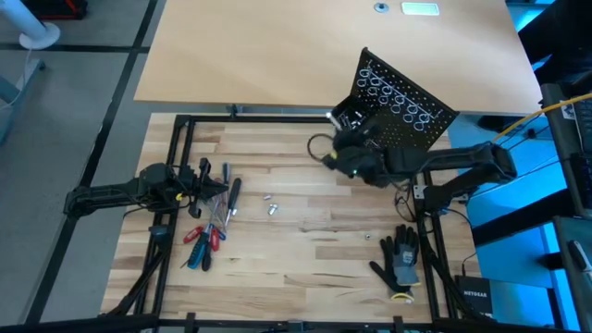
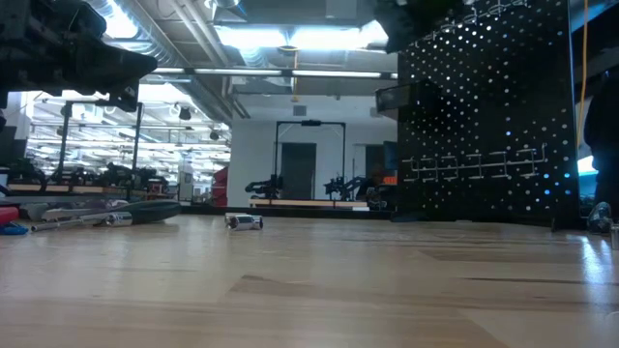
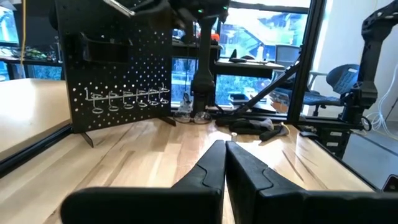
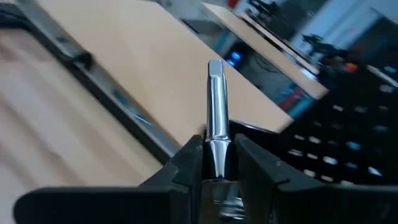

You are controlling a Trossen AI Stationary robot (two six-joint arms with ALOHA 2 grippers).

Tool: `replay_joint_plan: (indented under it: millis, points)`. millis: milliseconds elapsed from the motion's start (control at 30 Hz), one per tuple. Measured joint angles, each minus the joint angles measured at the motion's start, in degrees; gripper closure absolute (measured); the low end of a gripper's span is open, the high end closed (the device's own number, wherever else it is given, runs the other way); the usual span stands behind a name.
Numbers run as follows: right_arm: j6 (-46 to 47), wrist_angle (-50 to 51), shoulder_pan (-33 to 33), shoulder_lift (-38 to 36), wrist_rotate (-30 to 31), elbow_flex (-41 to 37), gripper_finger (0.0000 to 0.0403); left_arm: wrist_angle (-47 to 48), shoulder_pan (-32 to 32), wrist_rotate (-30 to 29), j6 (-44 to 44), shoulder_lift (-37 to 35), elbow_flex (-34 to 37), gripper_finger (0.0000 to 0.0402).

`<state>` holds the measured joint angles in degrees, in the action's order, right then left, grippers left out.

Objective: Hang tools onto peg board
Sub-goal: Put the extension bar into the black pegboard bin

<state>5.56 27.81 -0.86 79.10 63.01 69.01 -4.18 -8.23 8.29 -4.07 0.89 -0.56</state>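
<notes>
Right wrist view best shows right hand (image 4: 217, 163) gripping silver bit (image 4: 216, 109)

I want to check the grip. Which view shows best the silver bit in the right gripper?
The right wrist view: the silver bit stands upright, clamped in the right gripper. In the high view it sticks out from the gripper; the left wrist view shows it at the top edge, the low view does not show it.

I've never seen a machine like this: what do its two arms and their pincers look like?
Both arms are dark, jointed and slim, with black cables trailing at their bases. The left gripper ends in two matte black wedge-shaped jaws; the right gripper has the same black angular jaws.
</notes>
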Motion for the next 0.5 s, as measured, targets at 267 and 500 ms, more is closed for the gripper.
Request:
replay_joint_plan:
  millis: [267, 500]
  points:
    - [1.3, 5.3, 7.4, -0.2, -3.2, 0.0, 0.0321, 0.1, 0.0, 0.0, 0.0, 0.0, 0.0, 0.04]
    - [3.0, 6.1, 10.9, -0.2, -6.5, 0.0, 0.0298, 0.1, 0.0, 0.0, 0.0, 0.0, 0.0, 0.04]
